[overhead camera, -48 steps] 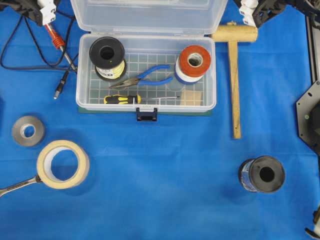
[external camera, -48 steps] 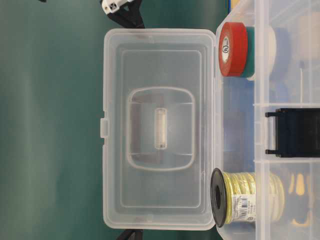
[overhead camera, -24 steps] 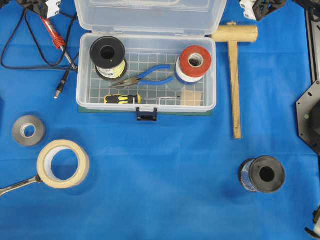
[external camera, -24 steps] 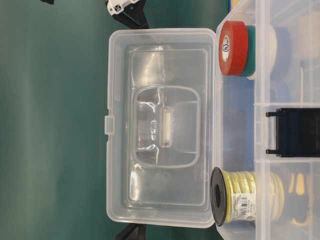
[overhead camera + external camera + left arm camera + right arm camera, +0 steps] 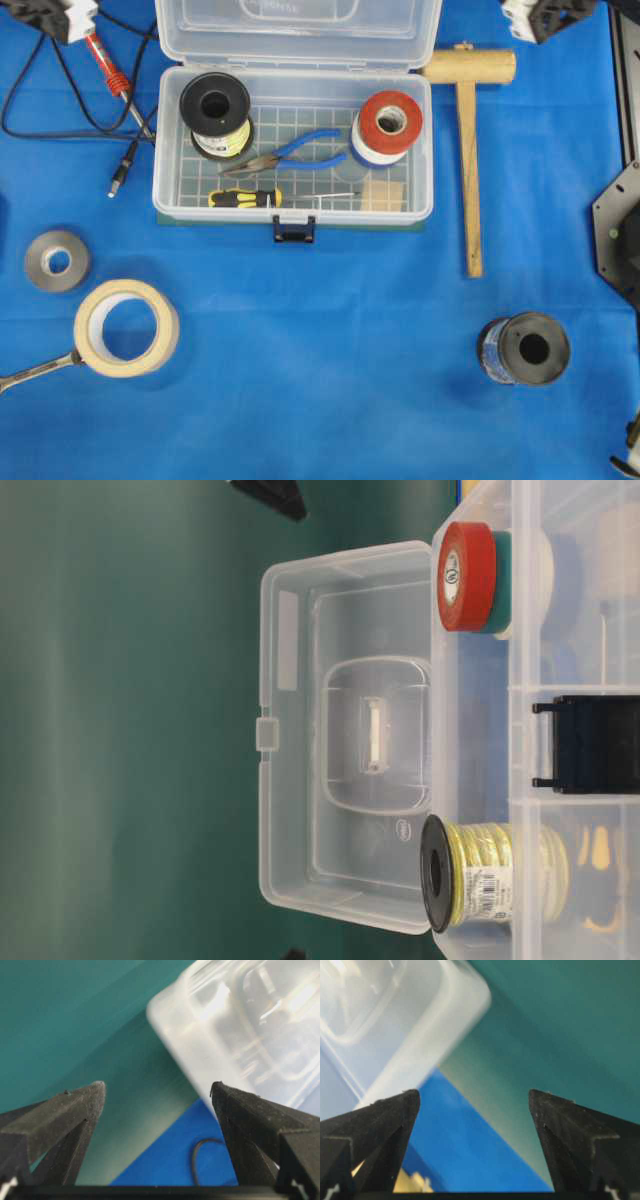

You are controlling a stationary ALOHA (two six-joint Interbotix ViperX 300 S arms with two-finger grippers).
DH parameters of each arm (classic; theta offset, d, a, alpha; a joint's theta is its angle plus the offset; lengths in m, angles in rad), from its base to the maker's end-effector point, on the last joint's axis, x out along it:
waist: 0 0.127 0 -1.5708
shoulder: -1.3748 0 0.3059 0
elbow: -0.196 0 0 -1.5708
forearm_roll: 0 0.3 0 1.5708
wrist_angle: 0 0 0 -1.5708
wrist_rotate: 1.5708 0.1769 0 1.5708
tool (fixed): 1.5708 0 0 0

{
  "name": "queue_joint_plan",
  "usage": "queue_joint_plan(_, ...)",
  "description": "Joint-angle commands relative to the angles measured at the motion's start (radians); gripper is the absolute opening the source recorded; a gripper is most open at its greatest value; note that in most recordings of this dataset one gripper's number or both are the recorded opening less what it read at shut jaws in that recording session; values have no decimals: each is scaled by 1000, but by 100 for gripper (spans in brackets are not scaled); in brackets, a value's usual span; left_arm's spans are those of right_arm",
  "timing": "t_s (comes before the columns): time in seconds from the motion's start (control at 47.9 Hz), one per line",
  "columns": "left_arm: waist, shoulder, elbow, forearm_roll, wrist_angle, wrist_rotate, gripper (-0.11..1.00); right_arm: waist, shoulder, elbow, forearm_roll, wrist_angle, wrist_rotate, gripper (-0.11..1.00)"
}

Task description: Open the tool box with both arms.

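Observation:
The clear tool box (image 5: 290, 213) stands open on the blue cloth, its dark blue latch (image 5: 293, 229) at the front. Its lid (image 5: 297, 35) leans back past upright; in the table-level view the lid (image 5: 340, 740) tilts away from the box (image 5: 520, 660). My left gripper (image 5: 157, 1087) is open and empty, with a lid corner (image 5: 210, 1025) to its right, apart from it. My right gripper (image 5: 472, 1094) is open and empty too, the lid (image 5: 405, 1015) at its upper left. Only bits of the left arm (image 5: 45, 12) and right arm (image 5: 545, 15) show at the overhead view's top corners.
Inside the box lie a black wire spool (image 5: 214, 113), red tape (image 5: 390, 125), blue pliers (image 5: 300, 152) and a screwdriver (image 5: 243, 198). A wooden mallet (image 5: 467, 150) lies to the right, a red-handled tool (image 5: 105, 65) with cable to the left. Tape rolls (image 5: 125, 328) and a dark spool (image 5: 525, 349) sit nearer.
The lid has swung further back. Both grippers have drawn away from its far corners out to the sides, staying open.

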Motion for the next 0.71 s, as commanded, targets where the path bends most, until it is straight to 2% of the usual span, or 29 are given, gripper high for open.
queue_joint_plan(0.0, 28, -58, 17, 3, 3, 0, 91, -8, -54, 6, -5, 17, 0, 86)
queue_joint_plan(0.251, 38, -167, 67, 3, 8, -2, 91, -9, -127, 35, -5, 28, 6, 86)
queue_joint_plan(0.418, 14, -199, 80, 3, 35, -44, 91, 12, -126, 37, 2, 32, 17, 86)
queue_joint_plan(0.522, -48, -235, 94, 3, 83, -46, 91, 94, -138, 43, 9, 43, 20, 86)
queue_joint_plan(0.689, -201, -314, 112, 2, 187, -46, 91, 270, -166, 57, 18, 77, 20, 86)
